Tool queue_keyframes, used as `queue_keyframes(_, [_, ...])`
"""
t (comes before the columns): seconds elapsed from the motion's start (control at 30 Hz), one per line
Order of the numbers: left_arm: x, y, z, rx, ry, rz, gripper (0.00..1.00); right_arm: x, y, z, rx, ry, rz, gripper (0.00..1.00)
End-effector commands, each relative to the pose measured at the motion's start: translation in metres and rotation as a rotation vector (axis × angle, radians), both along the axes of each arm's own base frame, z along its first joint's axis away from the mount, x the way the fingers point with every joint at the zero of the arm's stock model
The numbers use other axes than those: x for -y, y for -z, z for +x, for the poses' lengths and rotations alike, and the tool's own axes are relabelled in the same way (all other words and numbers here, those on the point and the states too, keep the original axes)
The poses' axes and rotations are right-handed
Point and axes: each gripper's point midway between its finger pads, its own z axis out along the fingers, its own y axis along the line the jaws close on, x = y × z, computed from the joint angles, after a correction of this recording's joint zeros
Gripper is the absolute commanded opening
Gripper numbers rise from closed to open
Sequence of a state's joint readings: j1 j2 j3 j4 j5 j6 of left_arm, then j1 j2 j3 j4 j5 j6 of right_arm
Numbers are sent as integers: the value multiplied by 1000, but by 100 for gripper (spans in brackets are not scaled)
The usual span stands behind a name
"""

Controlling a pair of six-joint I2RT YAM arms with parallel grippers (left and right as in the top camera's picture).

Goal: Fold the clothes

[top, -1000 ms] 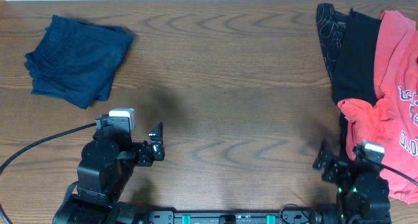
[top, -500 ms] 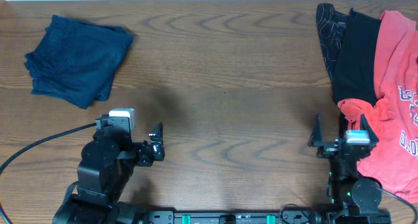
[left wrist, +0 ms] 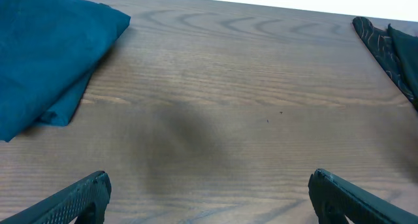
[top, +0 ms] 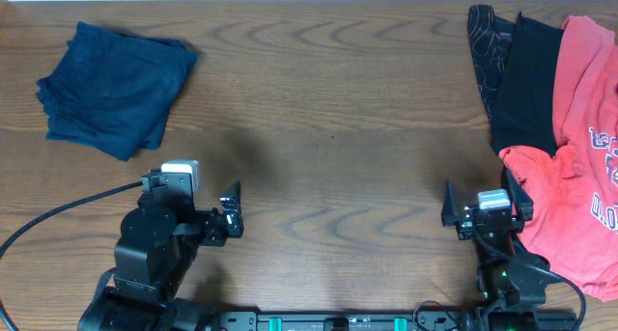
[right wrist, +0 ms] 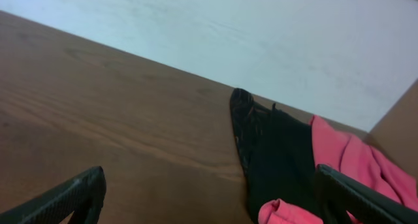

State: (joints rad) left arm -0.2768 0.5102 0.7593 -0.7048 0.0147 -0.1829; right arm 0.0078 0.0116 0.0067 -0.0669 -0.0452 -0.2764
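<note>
Overhead: red shirt (top: 570, 186) just beside right fingers (top: 449, 206)

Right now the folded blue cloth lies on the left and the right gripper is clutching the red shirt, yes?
No: the right gripper is open and empty, beside the red shirt, as the right wrist view shows. The folded blue cloth does lie left.

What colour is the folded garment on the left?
The folded garment is dark blue, clearest overhead.
</note>
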Motion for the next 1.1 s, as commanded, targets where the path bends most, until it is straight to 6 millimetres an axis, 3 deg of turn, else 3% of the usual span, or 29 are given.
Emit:
queue_keyframes(0.0, [-2,1,0,0,-13,4,98,8,0,0,-2,51,113,99])
queue_keyframes(1.07, [-2,1,0,0,-13,4,98,10,1,0,-3,61,82,99])
